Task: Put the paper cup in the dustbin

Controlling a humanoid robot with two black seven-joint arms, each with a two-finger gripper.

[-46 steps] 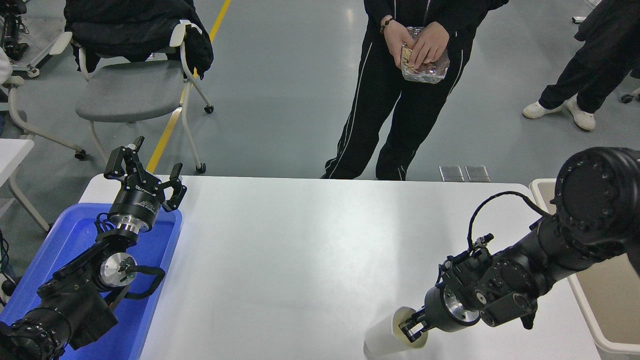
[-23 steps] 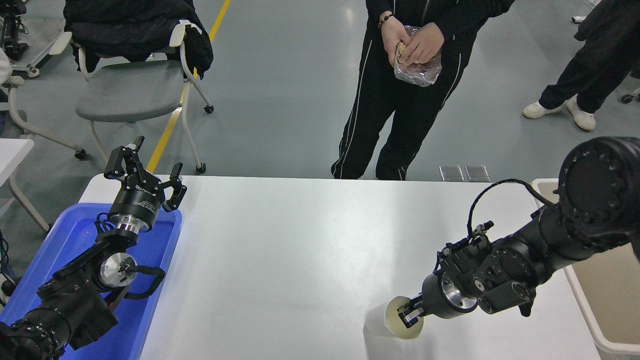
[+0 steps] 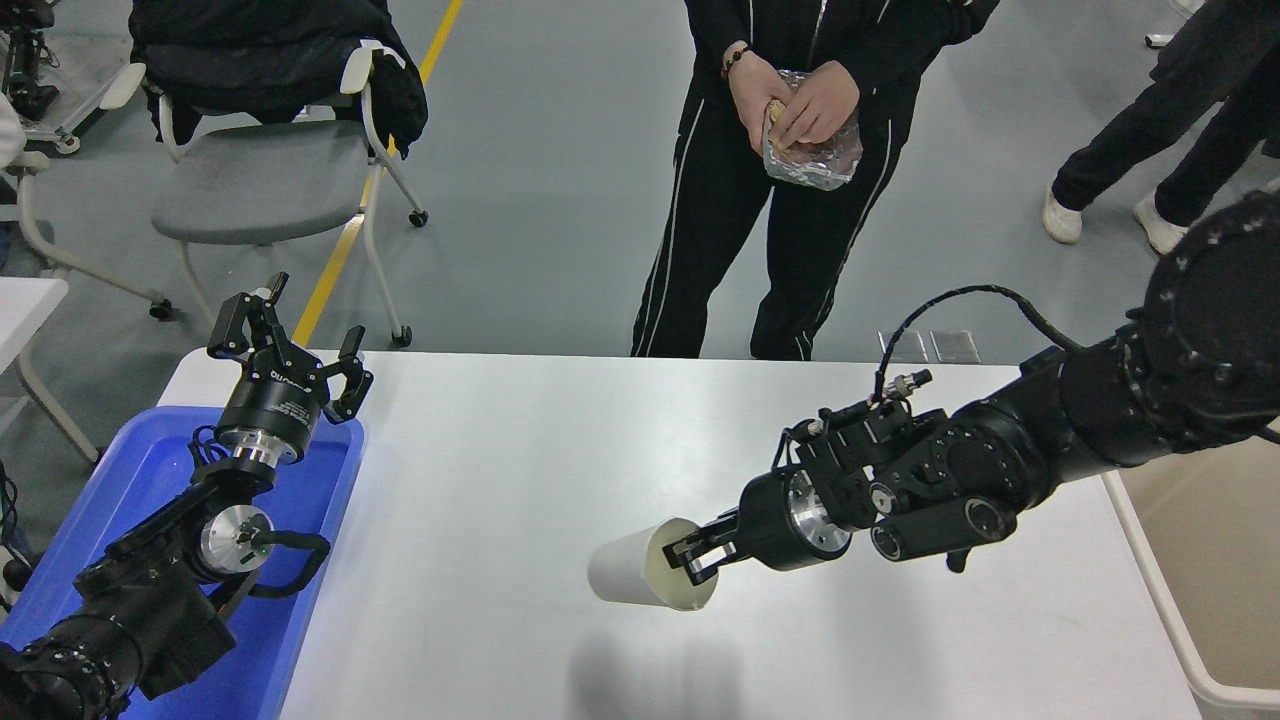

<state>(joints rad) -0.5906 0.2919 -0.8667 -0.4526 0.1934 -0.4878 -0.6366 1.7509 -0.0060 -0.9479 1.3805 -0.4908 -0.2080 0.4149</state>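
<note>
The off-white paper cup (image 3: pixel 632 572) hangs on its side in the air over the middle of the white table (image 3: pixel 520 450), its open mouth facing right; its shadow lies on the table below. My right gripper (image 3: pixel 693 558) is shut on the cup's rim, one finger inside the mouth. The right arm reaches in from the right edge. The beige dustbin (image 3: pixel 1150 590) stands past the table's right edge, partly hidden behind the right arm. My left gripper (image 3: pixel 290 345) is open and parked at the lower left over the blue tray.
A blue plastic tray (image 3: pixel 310 560) sits at the table's left edge under the left arm. A person (image 3: pixel 770 200) stands at the far side holding a crumpled silver foil bag (image 3: pixel 815 150). A grey chair (image 3: pixel 260 180) stands at the back left.
My right gripper has lifted the cup off the table near the front edge and carried it up and to the left. The person has shifted slightly left.
</note>
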